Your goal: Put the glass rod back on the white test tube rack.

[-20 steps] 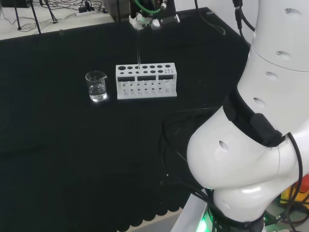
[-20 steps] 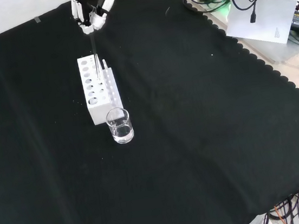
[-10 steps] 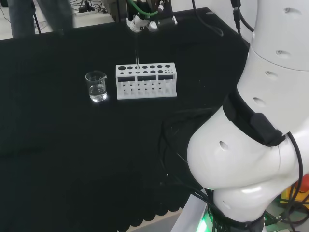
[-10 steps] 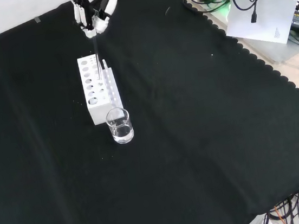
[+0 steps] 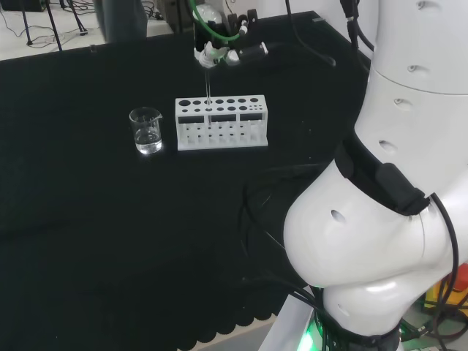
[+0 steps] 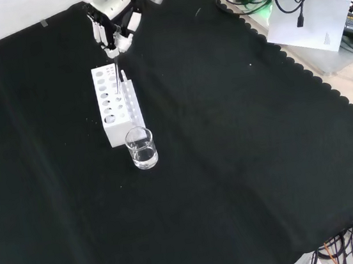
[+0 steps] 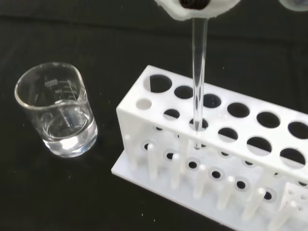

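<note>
Glass rod [image 7: 198,82] is upright in the hand [image 6: 114,29], pinched at its top end, and I've got its lower tip down through a hole in the top plate of the white rack [image 7: 226,144], in the row nearer the beaker side. From the wrist view the tip sits just inside that hole, above the lower plate, so I judge it isn't seated yet. I'm holding it vertical and by the very top so it can slide straight down without catching the rim of the hole. Moving outward: the rack [image 5: 221,122] stands on the black cloth [image 6: 245,162], and just beside its end is one small glass beaker [image 5: 146,130] with a little clear liquid in it, close by but not touching. Count as I see it: one rod, one rack, one beaker.
</note>
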`<state>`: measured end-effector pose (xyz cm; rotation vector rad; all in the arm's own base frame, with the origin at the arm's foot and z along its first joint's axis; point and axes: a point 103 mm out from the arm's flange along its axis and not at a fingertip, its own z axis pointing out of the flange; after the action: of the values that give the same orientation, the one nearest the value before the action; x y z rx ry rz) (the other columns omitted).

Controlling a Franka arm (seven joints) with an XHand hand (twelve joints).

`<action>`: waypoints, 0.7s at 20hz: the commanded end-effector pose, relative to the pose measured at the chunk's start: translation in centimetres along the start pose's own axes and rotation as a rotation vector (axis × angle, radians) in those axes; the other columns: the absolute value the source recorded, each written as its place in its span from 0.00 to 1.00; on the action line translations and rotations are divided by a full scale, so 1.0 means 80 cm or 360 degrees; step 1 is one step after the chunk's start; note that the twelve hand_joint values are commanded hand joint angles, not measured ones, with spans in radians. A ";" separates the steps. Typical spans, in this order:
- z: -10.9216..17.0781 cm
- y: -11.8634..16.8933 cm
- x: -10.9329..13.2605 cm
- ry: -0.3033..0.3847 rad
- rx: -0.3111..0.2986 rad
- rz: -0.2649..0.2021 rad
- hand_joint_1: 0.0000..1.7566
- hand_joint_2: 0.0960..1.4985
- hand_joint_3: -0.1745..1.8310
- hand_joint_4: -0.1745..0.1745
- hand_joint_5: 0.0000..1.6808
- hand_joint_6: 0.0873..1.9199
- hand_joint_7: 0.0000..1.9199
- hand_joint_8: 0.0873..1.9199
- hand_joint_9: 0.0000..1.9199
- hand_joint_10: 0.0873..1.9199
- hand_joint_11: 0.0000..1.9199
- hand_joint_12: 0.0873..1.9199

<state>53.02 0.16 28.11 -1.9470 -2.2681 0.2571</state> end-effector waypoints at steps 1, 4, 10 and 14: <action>0.019 0.019 0.004 -0.0018 0.0032 -0.0017 0.76 0.67 0.00 0.00 0.87 0.00 0.70 0.33 0.89 0.21 0.90 0.12; 0.018 0.029 0.002 -0.0033 0.0030 -0.0015 0.76 0.67 0.00 0.00 0.87 0.00 0.69 0.33 0.89 0.21 0.90 0.12; 0.009 0.047 -0.008 -0.0036 0.0030 -0.0002 0.76 0.67 0.00 0.00 0.87 0.00 0.69 0.33 0.89 0.21 0.90 0.13; 0.006 0.051 -0.017 -0.0028 0.0023 0.0016 0.76 0.67 0.00 0.00 0.87 0.00 0.69 0.33 0.89 0.20 0.90 0.13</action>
<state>56.94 -0.09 26.89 -1.9519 -2.2744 0.2862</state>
